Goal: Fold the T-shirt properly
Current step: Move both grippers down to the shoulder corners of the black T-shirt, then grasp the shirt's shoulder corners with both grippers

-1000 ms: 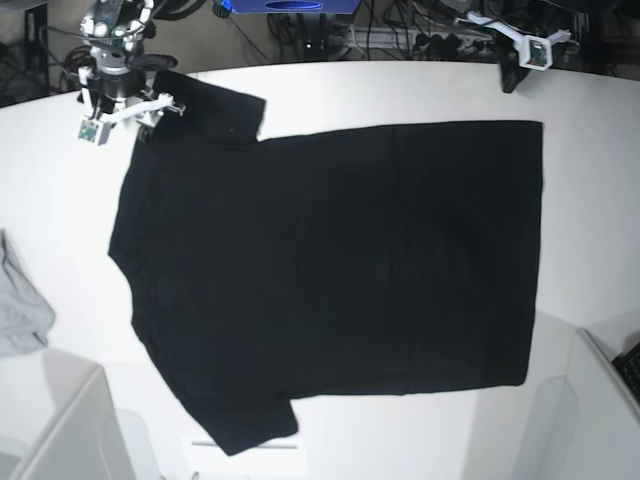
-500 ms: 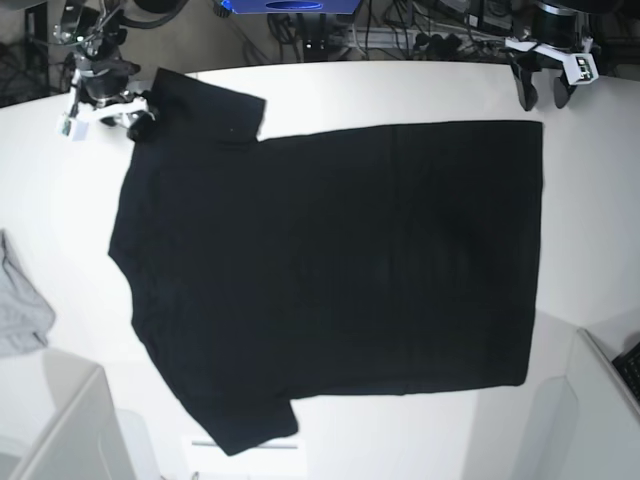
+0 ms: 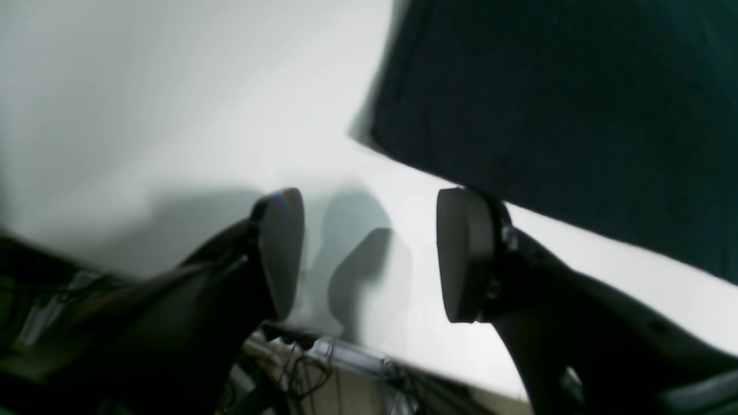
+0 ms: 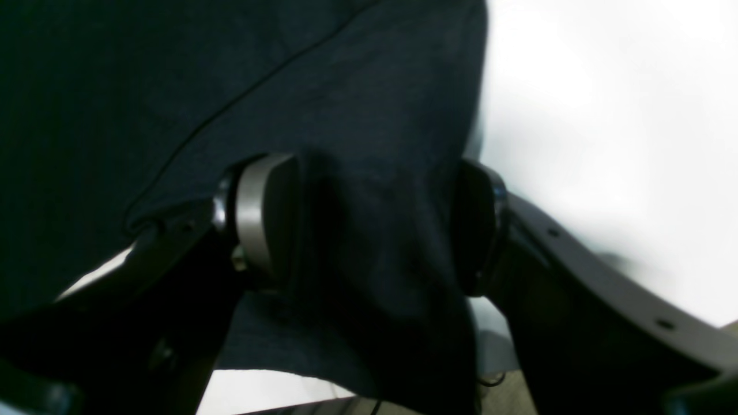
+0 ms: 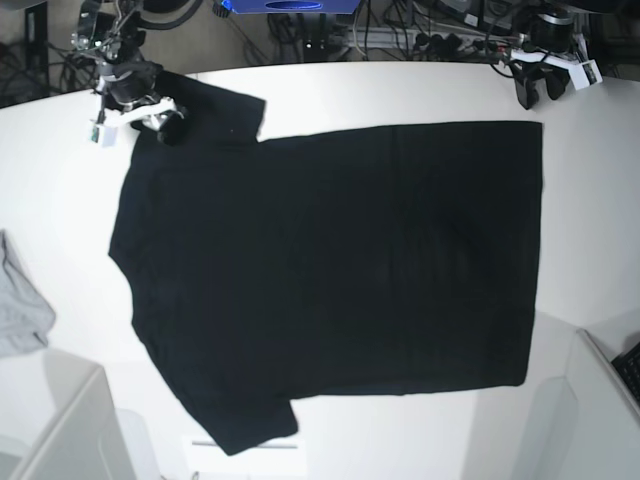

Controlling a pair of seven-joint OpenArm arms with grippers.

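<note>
lying flat on the white table (image 5: pixel 330 90), the large plain black cloth t-shirt (image 5: pixel 330 270) runs lengthwise across the base view, hem right, sleeves left. right gripper (image 4: pixel 375 230) jaws wide, straddling a bunched sleeve fold. left gripper (image 3: pixel 369 253) parted wide, empty, just beside the hem corner.

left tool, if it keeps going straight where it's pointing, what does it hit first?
Likely the bare white table: the left tool is open with only tabletop between its fingers. The T-shirt corner lies just beside that line; depth is unclear.
</note>
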